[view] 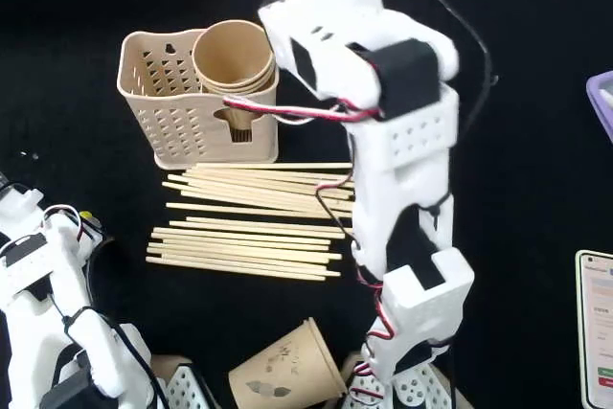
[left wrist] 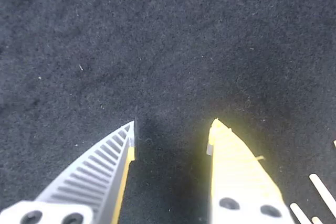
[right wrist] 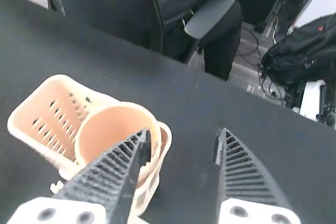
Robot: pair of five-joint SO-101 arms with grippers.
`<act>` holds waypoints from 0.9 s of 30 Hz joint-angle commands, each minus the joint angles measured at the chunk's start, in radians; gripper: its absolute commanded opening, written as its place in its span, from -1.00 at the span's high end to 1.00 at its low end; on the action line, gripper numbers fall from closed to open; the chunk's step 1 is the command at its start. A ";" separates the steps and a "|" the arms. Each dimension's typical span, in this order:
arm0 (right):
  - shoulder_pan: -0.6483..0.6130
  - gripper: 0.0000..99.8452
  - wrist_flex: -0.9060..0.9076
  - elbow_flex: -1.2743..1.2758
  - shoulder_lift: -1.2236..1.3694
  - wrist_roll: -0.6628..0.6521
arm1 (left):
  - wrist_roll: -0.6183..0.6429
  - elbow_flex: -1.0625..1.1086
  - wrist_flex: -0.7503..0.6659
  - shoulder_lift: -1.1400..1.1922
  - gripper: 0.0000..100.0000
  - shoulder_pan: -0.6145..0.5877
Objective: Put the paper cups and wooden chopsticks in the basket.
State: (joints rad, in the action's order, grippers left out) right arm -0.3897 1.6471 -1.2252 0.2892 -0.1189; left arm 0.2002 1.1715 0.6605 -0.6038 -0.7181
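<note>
The basket (view: 182,112) stands at the upper left of the high view on the black table (view: 536,237). A stack of cups (view: 233,53) sits in the basket's right end, leaning a little, with the rims above the basket's rim. Below the basket the chopsticks lie loose on the table in two flat bunches, all running roughly left to right. The upper bunch (view: 259,189) is just under the basket and the lower bunch (view: 239,251) sits a little further down the frame, slightly apart from the first. One more cup (view: 287,375) lies on its side at the bottom centre, well apart from the basket and below the lower bunch. The right arm (view: 402,141) rises from the bottom centre to the top of the frame and passes over the right ends of the upper bunch. In its wrist view the right gripper (right wrist: 182,135) has its fingers spread wide and holds nothing, with one finger in front of the stack in the basket. The left arm (view: 38,304) sits in the lower left corner. The left gripper (left wrist: 173,124) is also spread wide and empty over bare black cloth, with a few chopstick ends near one finger. A phone (view: 599,332) lies at the right edge, lower down.
</note>
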 commanded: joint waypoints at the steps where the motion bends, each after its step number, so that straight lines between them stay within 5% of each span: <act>1: -0.029 0.60 0.120 -0.127 -0.015 0.006 | 0.006 -0.027 -0.009 -0.025 0.55 -0.007; 7: -0.043 0.60 0.124 0.044 -0.176 0.017 | 0.006 -0.025 -0.009 -0.025 0.55 -0.007; 15: -0.061 0.60 0.101 1.069 -0.802 -0.003 | 0.008 -0.030 -0.009 -0.025 0.55 0.001; 27: -0.051 0.60 -0.072 2.094 -1.394 -0.753 | 0.008 -0.028 -0.009 -0.025 0.55 -0.001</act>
State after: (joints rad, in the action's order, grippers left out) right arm -0.4342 1.6088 0.6391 -0.9613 -0.6498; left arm 0.2002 1.1715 0.6605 -0.6038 -0.7181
